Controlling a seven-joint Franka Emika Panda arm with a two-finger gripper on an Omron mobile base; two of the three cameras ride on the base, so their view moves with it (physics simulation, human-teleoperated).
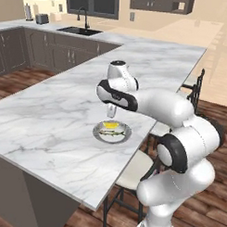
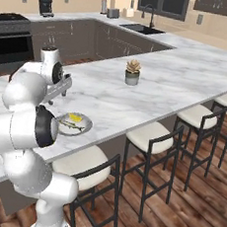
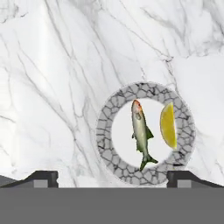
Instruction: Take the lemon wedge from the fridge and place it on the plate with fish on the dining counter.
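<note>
The table (image 3: 57,78) is polished white marble with grey veins, smooth and glossy. The plate with fish (image 3: 107,144) has a crackled grey stone-like rim around a plain white centre. The lemon wedge (image 3: 169,126) looks moist, and the floor (image 2: 184,212) is dark glossy wood planks

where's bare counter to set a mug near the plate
Bare marble lies all around the plate: the wide stretch of counter left of it toward the sink, and the run between it and the potted plant. Crowded only on the plate, with fish, lemon wedge and the open gripper above.
</note>
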